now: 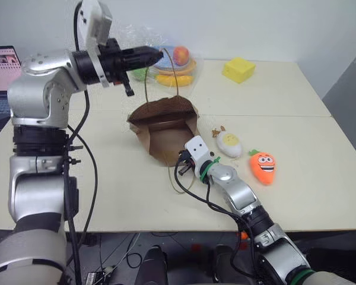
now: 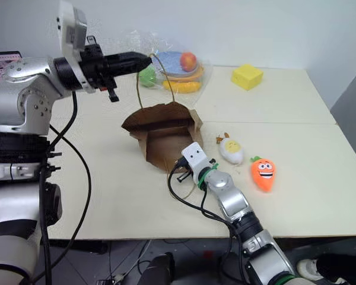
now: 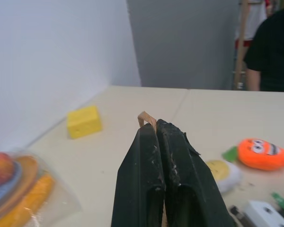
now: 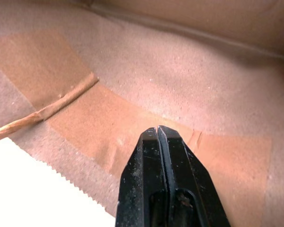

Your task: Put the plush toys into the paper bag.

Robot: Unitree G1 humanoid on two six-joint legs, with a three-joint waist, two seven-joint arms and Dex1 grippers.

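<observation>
The step in hand looks like opening the paper bag [image 1: 166, 127] so the 2 plush toys can go in. To do it well, the raised handle should be kept taut but not jerked, since thin twisted paper can tear at its glued patch; the lower lip should stay pinned flat against the surface [image 1: 296, 184] so the mouth gapes toward the toys instead of the whole bag lifting off. Only when the mouth stands wide should 1 arm let go to fetch a toy.

The left gripper [image 1: 156, 56] is held high above the bag, its jaws clenched on the handle loop [image 1: 175, 71]; the left wrist view shows a sliver of the brown loop poking out between the closed black fingers [image 3: 142, 156]. The loop runs down from there to the bag's upper edge.

The right gripper [image 4: 158, 130] has its jaws shut too, with the tip pressed against the brown paper inside the bag's near lip, beside the other handle's glued end. Whether paper is pinched between them I cannot tell; it looks more like pressing than grasping.

The bag lies on its side, mouth toward the robot. The egg toy [image 1: 229, 143] and the carrot toy [image 1: 263, 167] lie on the surface just right of it, both still outside.
</observation>
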